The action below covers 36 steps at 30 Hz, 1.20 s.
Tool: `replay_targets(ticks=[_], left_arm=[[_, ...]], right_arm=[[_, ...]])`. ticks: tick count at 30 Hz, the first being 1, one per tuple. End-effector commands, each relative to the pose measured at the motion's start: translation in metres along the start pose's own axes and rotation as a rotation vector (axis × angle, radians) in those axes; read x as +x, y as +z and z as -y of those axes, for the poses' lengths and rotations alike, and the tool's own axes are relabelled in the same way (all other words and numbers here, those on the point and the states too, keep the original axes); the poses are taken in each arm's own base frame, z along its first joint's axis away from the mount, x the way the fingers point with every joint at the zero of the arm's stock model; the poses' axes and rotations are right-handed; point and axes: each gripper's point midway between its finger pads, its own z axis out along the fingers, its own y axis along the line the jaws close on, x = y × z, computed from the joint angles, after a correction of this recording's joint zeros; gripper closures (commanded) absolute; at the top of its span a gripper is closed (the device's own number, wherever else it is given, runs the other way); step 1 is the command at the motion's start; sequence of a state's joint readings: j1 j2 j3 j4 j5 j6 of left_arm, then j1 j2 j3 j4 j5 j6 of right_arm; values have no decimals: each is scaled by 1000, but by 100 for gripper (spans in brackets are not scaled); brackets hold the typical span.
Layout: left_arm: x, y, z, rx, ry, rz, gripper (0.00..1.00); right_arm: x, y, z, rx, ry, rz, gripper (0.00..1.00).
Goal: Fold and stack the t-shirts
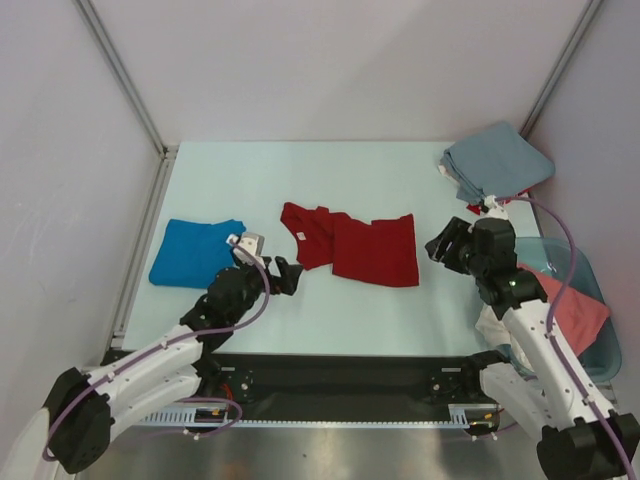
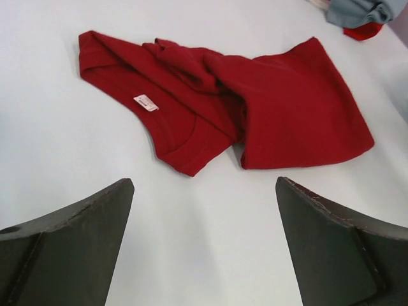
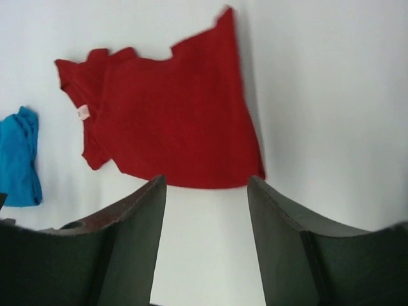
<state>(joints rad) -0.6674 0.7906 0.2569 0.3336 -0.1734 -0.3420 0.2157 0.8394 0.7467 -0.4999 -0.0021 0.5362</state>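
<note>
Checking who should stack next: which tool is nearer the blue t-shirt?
Left. The left tool hovers just right of the blue t-shirt; the right tool is far across, beyond the red t-shirt.

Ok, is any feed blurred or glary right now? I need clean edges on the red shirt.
Top external: evenly lit, sharp, no glare on the crimson red cotton t-shirt. Left wrist: crisp, its white neck label distinct. Right wrist: soft, the shirt's edges smeared, faint shadow along its right side.
</note>
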Motion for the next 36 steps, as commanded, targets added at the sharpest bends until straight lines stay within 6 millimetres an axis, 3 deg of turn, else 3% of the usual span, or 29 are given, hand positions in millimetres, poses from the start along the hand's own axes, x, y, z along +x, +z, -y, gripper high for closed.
replay_targets(ticks=[1,5,6,8,9,11,13,14,15,16,18,19,22,23,24,26,27,28,29,30,31,32,33,34,35,36], left_arm=[[-14,9,-1,-56,-35,4,1],[-4,19,-4,-90,-32,-72,13],[-5,22,-5,-100,-34,-77,18],[-3,23,-9,-122,-38,-86,22],[-3,23,-13,-142,-40,-82,24],[-7,20,-16,-153,-52,-70,26],[-8,18,-21,-171,-60,-56,26],[-10,16,-21,-172,-64,-46,26],[-8,15,-22,-171,-66,-48,25],[-9,15,-22,-168,-65,-46,23],[-9,14,-21,-166,-63,-50,20],[-9,14,-21,-165,-61,-52,20],[-9,14,-20,-164,-62,-51,19],[-10,14,-19,-159,-63,-48,19],[-10,14,-20,-158,-63,-47,19],[-11,13,-18,-152,-61,-47,19],[-11,13,-18,-152,-60,-47,19],[-11,13,-18,-148,-59,-47,19],[-10,13,-17,-144,-59,-48,19],[-11,12,-17,-142,-57,-48,18],[-10,12,-17,-142,-57,-49,18],[-10,12,-17,-142,-57,-49,18],[-11,13,-17,-142,-58,-48,18],[-10,13,-17,-142,-57,-49,18],[-10,13,-17,-142,-57,-51,18],[-10,13,-17,-142,-57,-51,18]], right_arm=[[0,22,-36,-171,-104,-44,42],[13,48,-71,-225,-211,-140,43],[28,65,-77,-204,-250,-184,41],[22,75,-102,-220,-291,-164,34],[37,92,-109,-205,-320,-205,33],[26,104,-135,-221,-354,-191,31],[45,131,-148,-192,-408,-243,30],[30,137,-165,-183,-427,-211,29],[28,147,-165,-142,-440,-206,29],[47,170,-158,-93,-461,-256,28],[42,187,-170,-78,-464,-250,27],[55,203,-165,-52,-473,-279,27],[59,221,-167,9,-505,-282,32],[76,229,-160,39,-533,-319,34],[79,231,-160,48,-540,-327,36],[87,234,-156,67,-556,-345,54],[85,232,-152,93,-552,-338,67],[87,229,-142,128,-536,-340,92],[68,219,-145,125,-510,-288,100],[60,213,-142,123,-488,-266,100],[72,205,-118,156,-472,-292,100],[60,197,-121,130,-434,-246,100],[31,176,-117,117,-377,-178,100],[20,163,-110,114,-325,-142,100],[35,156,-80,139,-302,-154,100],[30,147,-68,141,-269,-133,100]])
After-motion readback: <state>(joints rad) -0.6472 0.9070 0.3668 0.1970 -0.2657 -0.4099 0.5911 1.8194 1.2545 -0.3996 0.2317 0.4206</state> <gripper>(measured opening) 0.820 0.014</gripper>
